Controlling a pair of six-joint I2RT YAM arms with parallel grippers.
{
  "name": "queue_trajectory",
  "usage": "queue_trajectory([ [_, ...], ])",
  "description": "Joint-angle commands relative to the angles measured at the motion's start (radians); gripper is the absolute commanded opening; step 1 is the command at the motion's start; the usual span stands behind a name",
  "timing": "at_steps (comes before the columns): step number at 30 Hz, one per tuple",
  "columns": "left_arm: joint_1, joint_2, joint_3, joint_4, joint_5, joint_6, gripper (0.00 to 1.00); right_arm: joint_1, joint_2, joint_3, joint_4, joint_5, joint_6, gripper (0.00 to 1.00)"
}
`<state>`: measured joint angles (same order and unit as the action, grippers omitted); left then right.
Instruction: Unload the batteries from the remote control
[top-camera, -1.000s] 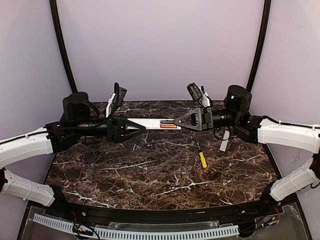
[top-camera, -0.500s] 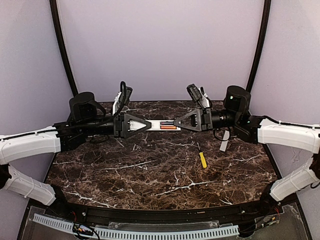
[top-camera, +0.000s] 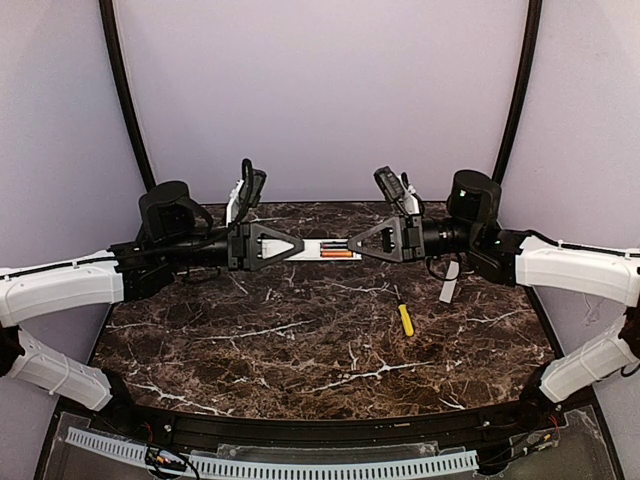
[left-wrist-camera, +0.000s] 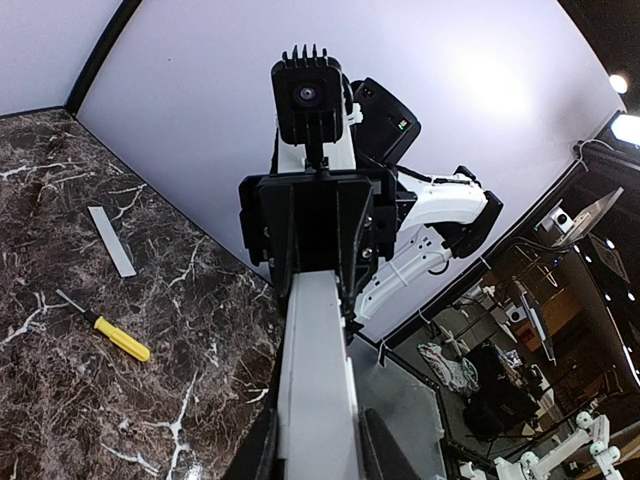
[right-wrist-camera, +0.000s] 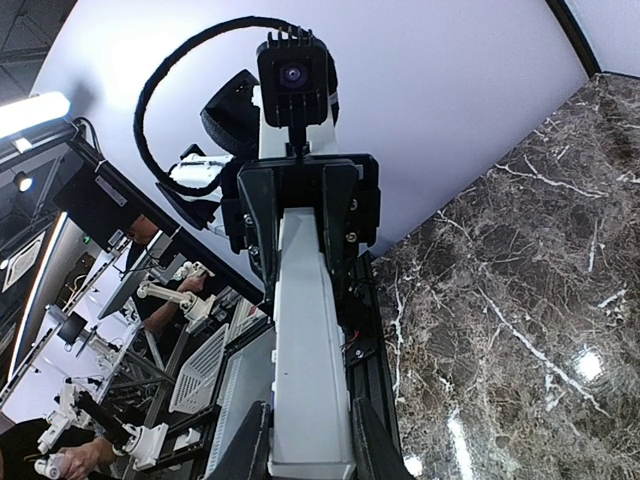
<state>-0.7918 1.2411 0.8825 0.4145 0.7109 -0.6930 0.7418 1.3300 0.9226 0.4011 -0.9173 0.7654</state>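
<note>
On the dark marbled desk (top-camera: 300, 350), nearer the arms, a yellow-handled screwdriver (top-camera: 405, 319) is seen. Just beyond it lies a flat pale cover strip (top-camera: 449, 289), already off. Farther back, a slim white bar-shaped remote control (top-camera: 312, 247) is held level between both tools, its open recess turned toward the front. The left tool (top-camera: 298, 247) is closed narrowly on its left end, the right tool (top-camera: 352, 243) on its right end. Small cylindrical batteries (top-camera: 337, 253), one orange-red, are seated in the recess, just beside the right tool's tips. The step in hand is judged to be steadying the remote control. Next the batteries must be tipped or prised out, which calls for one tool to be freed.
</note>
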Motion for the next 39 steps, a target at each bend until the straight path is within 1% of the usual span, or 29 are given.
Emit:
queue_trajectory([
  [1, 0.003, -0.004, 0.024, 0.023, 0.024, 0.020, 0.05, -0.004, 0.000, 0.042, 0.016, 0.007, 0.000, 0.02],
  [3, 0.004, -0.007, 0.024, 0.018, 0.027, 0.024, 0.01, -0.004, -0.001, 0.054, -0.012, 0.017, -0.016, 0.12],
  [6, 0.003, -0.025, 0.032, -0.017, 0.007, 0.050, 0.00, -0.006, -0.004, 0.077, -0.082, 0.031, -0.058, 0.33],
  [8, 0.003, -0.040, 0.044, -0.071, -0.016, 0.084, 0.00, -0.008, -0.012, 0.099, -0.150, 0.050, -0.095, 0.47],
  [10, 0.003, -0.053, 0.072, -0.149, -0.042, 0.130, 0.00, -0.009, -0.023, 0.116, -0.216, 0.077, -0.123, 0.57],
  [12, 0.005, -0.063, 0.094, -0.249, -0.062, 0.175, 0.00, -0.015, -0.038, 0.125, -0.260, 0.096, -0.141, 0.65],
  [14, 0.008, -0.070, 0.114, -0.311, -0.077, 0.215, 0.00, -0.022, -0.057, 0.134, -0.307, 0.116, -0.163, 0.69],
  [17, 0.012, -0.074, 0.149, -0.392, -0.103, 0.286, 0.01, -0.028, -0.086, 0.147, -0.390, 0.167, -0.209, 0.73],
  [18, 0.016, -0.073, 0.168, -0.448, -0.126, 0.301, 0.00, -0.031, -0.097, 0.151, -0.440, 0.195, -0.229, 0.74],
  [19, 0.017, -0.069, 0.177, -0.472, -0.137, 0.330, 0.00, -0.032, -0.110, 0.156, -0.484, 0.230, -0.251, 0.74],
  [22, 0.037, -0.056, 0.209, -0.545, -0.161, 0.382, 0.00, -0.032, -0.150, 0.158, -0.623, 0.401, -0.307, 0.76],
  [25, 0.057, -0.042, 0.219, -0.569, -0.166, 0.427, 0.00, -0.032, -0.184, 0.140, -0.747, 0.613, -0.324, 0.77],
  [28, 0.077, -0.030, 0.234, -0.582, -0.177, 0.445, 0.00, -0.030, -0.208, 0.105, -0.820, 0.740, -0.319, 0.78],
  [34, 0.091, -0.022, 0.211, -0.569, -0.185, 0.480, 0.00, -0.015, -0.206, 0.043, -0.878, 0.843, -0.302, 0.78],
  [36, 0.096, -0.026, 0.195, -0.558, -0.165, 0.483, 0.00, -0.006, -0.186, 0.040, -0.898, 0.879, -0.295, 0.78],
  [39, 0.101, -0.039, 0.163, -0.523, -0.100, 0.487, 0.00, 0.013, -0.149, 0.040, -0.915, 0.914, -0.284, 0.77],
])
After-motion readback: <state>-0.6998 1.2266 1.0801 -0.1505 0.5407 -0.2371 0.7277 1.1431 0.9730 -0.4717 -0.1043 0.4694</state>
